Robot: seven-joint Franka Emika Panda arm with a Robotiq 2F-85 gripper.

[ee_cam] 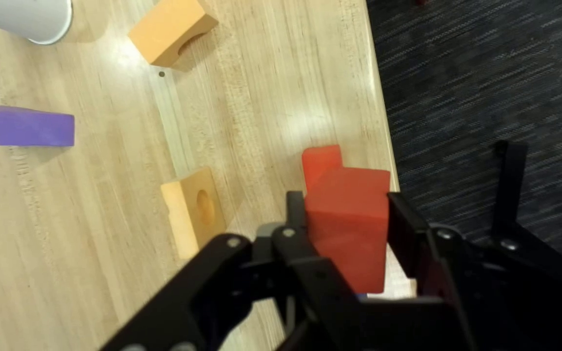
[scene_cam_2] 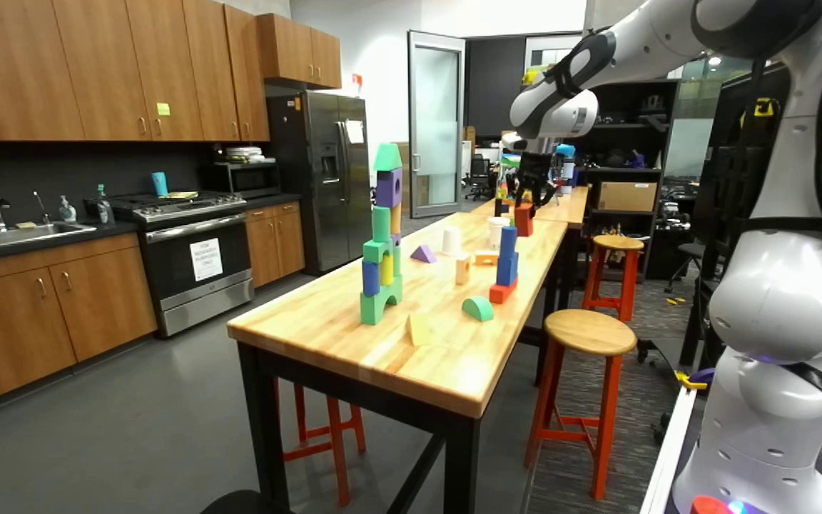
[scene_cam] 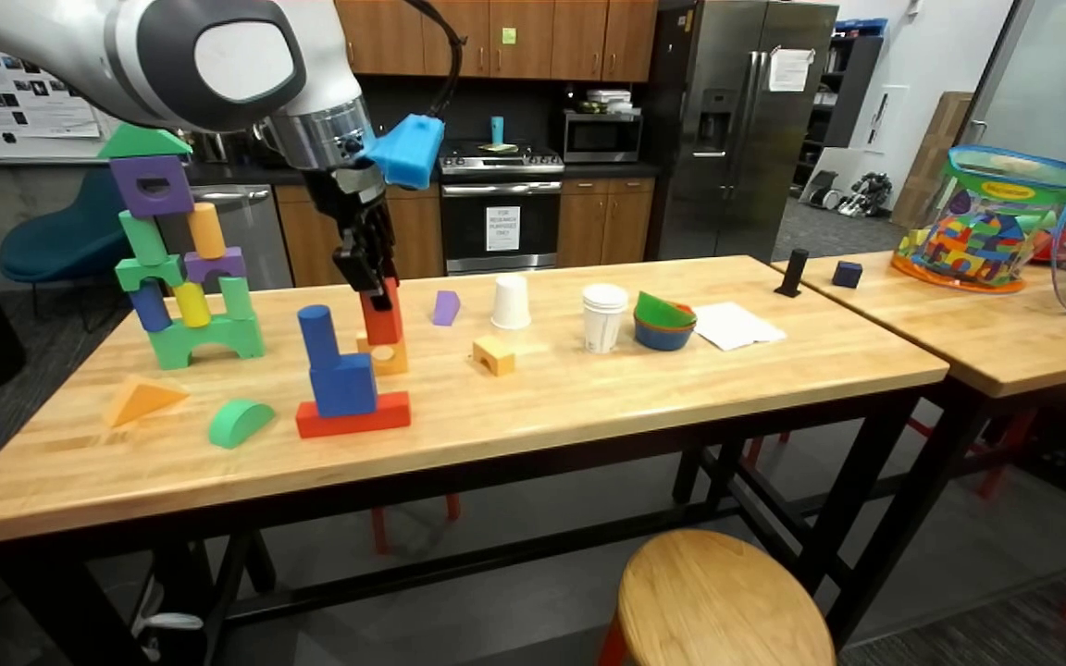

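My gripper (ee_cam: pixel 344 200) is shut on a red block (ee_cam: pixel 347 229), its fingers against two opposite sides. The gripper also shows in both exterior views (scene_cam: pixel 371 285) (scene_cam_2: pixel 534 194), with the red block (scene_cam: pixel 384 322) (scene_cam_2: pixel 524 220) hanging above the table. Below it stands a stack: a red bar (scene_cam: pixel 353 415) lying flat, a blue block (scene_cam: pixel 343 385) on it, and a blue cylinder (scene_cam: pixel 317 337) upright on top. In the wrist view the held block hides most of this stack; one end of the red bar (ee_cam: pixel 321 158) shows. An orange block with a round hole (ee_cam: pixel 205 207) stands nearby.
A tall block tower (scene_cam: pixel 207 338) stands on the table, with a green half-disc (scene_cam: pixel 240 423) and an orange wedge (scene_cam: pixel 142 400) near it. An orange arch (scene_cam: pixel 494 355), purple block (scene_cam: pixel 446 308), upturned white cup (scene_cam: pixel 511 302), paper cup (scene_cam: pixel 603 319) and bowls (scene_cam: pixel 663 335) lie farther along.
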